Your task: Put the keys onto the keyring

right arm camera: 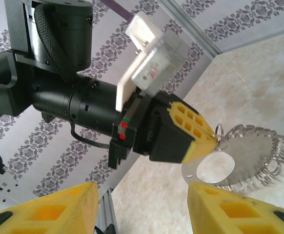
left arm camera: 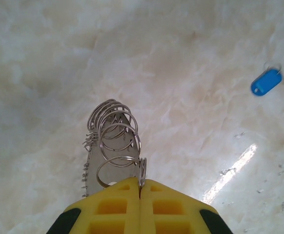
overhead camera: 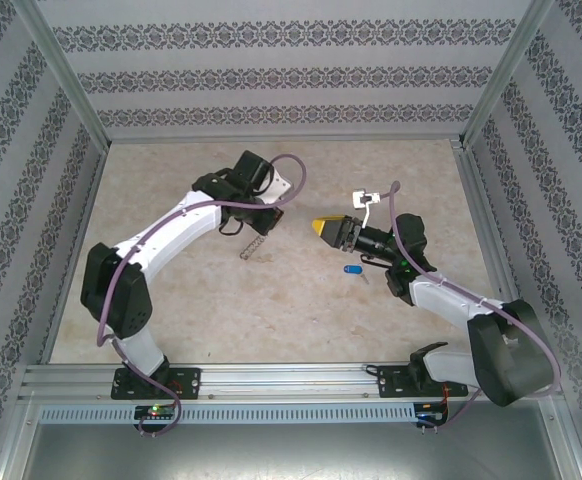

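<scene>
The keyring (left arm camera: pixel 113 141) is a silvery loop fringed with small metal rings. It hangs from my left gripper (left arm camera: pixel 140 184), whose yellow fingers are shut on one ring at its edge. From above, the keyring (overhead camera: pixel 254 245) dangles just over the table below the left gripper (overhead camera: pixel 267 220). The key (overhead camera: pixel 352 269), tiny with a blue head, lies on the table under my right arm, and it shows as the key (left arm camera: pixel 266 81) far right of the loop. My right gripper (overhead camera: pixel 322 228) is open and empty, pointing at the left gripper (right arm camera: pixel 193 131) and the keyring (right arm camera: pixel 252 163). The right gripper (right arm camera: pixel 142 207) has a wide gap between its fingers.
The pale marbled table (overhead camera: pixel 271 310) is walled by patterned panels at the back and sides. An aluminium rail (overhead camera: pixel 291 378) runs along the near edge with both arm bases. Open floor lies in front of and left of the keyring.
</scene>
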Motion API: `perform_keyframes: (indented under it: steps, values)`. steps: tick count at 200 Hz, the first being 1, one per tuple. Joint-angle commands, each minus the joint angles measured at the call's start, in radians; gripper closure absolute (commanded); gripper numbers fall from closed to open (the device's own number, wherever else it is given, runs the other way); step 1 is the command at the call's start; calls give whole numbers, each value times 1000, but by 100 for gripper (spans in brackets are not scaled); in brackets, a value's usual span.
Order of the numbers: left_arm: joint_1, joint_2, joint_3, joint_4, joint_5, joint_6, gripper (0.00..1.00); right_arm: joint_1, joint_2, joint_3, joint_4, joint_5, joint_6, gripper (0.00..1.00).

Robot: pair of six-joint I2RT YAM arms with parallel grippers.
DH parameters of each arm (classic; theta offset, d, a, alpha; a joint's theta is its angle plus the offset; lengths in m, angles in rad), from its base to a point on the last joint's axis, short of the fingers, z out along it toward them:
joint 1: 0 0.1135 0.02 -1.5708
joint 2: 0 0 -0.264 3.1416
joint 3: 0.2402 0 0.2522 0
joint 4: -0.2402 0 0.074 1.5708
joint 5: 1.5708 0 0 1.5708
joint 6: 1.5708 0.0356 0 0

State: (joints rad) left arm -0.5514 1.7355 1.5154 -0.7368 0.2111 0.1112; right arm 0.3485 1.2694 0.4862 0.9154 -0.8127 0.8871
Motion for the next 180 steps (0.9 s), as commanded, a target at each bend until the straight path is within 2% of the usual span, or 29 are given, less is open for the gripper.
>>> perform_keyframes:
  steps: [1, 20, 84, 180]
  values:
    - [-36, 35, -14, -24, -76, 1, 100, -6, 19, -14, 26, 18, -18, 48]
    - [-51, 61, -29, -4, -63, -12, 100, -6, 25, -15, 27, 21, -20, 48]
    - [-63, 127, -115, 154, 125, -111, 100, -21, 15, -33, 11, 39, -13, 48]
    - [-70, 208, -189, 284, 220, -164, 98, -28, -26, -57, -24, 73, -16, 48]
